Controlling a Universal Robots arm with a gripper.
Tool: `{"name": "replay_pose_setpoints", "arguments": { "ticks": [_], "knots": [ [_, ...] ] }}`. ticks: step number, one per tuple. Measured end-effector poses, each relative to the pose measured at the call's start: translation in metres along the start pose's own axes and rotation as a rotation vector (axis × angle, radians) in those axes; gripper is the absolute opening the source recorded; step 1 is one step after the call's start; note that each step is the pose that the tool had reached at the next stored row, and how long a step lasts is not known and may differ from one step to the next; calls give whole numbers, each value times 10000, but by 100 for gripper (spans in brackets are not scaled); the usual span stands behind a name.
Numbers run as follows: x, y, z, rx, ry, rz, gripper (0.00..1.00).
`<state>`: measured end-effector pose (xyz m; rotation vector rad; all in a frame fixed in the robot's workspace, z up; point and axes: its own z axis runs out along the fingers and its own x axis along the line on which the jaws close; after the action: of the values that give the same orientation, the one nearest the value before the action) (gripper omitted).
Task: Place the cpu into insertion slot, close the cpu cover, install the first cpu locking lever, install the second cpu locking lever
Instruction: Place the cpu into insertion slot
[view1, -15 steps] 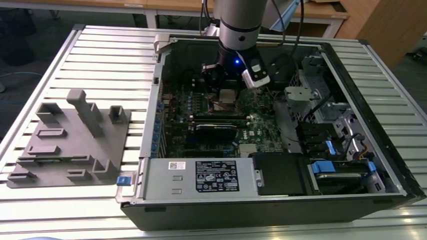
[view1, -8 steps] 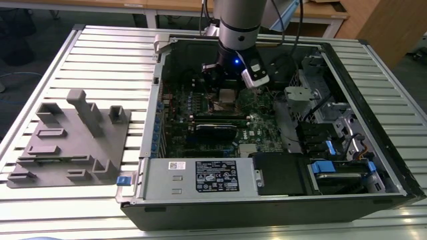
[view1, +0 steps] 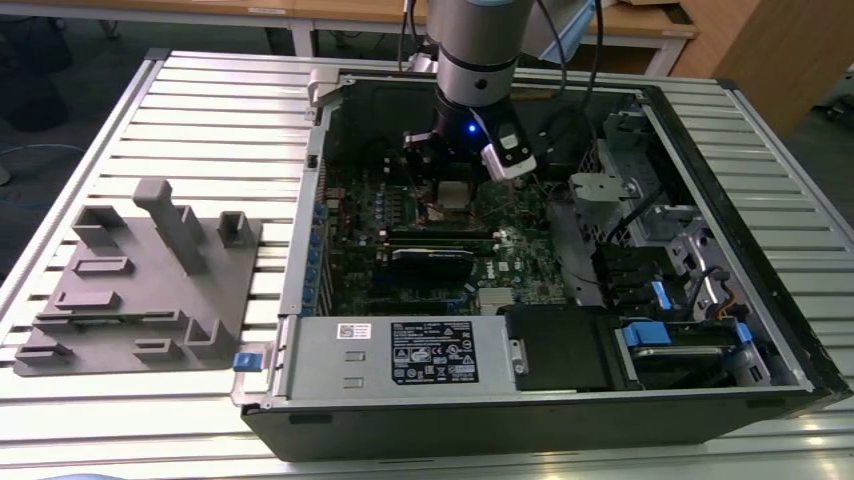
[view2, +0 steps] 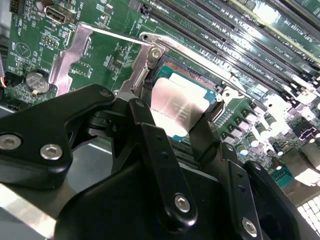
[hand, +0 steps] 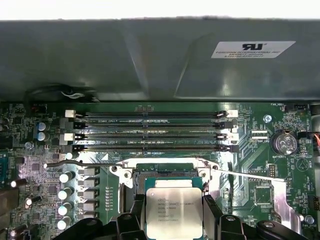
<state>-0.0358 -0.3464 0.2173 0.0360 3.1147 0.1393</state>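
Note:
My gripper (hand: 174, 216) is shut on the cpu (hand: 174, 210), a small square chip with a silvery top, its black fingers (hand: 134, 216) pressing on two opposite edges. The chip hangs just over the insertion slot (hand: 165, 176), whose dark centre and metal border sit in the green board. In the second wrist view the cpu (view2: 177, 107) is partly over the slot (view2: 192, 80), between the fingers (view2: 150, 135). The cpu cover (hand: 284, 210) is swung open and lies beside the slot, seen also as a silvery frame (view2: 67, 60). In the exterior view the gripper (view1: 454, 178) is low inside the computer case.
Two thin locking levers (hand: 82, 164) (hand: 250, 175) stick out on either side of the slot. Long black memory slots (hand: 150, 131) run just beyond it. The grey case wall (hand: 160, 60) rises behind. A grey fixture block (view1: 134, 280) stands on the slatted table at the exterior view's left.

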Motion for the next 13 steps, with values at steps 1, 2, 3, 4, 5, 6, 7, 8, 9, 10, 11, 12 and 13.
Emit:
{"name": "replay_pose_setpoints", "arguments": {
  "ticks": [1,2,3,4,5,6,7,8,9,10,11,12,13],
  "knots": [
    [0,0,0,1,1,0,54],
    [0,0,1,-1,0,1,54],
    [0,0,2,-3,-1,0,54],
    [0,0,1,-4,-2,0,54],
    [0,1,-1,-3,-1,0,54],
    [0,0,-3,-1,0,0,54],
    [0,1,-6,0,0,0,54],
    [0,1,-9,0,0,0,54],
    [0,1,-14,0,0,0,54],
    [0,2,-15,-2,-1,0,54],
    [0,2,-15,-3,-1,1,54],
    [-1,2,-15,-4,-2,0,54],
    [-1,2,-16,-4,-2,0,54]
  ]
}}
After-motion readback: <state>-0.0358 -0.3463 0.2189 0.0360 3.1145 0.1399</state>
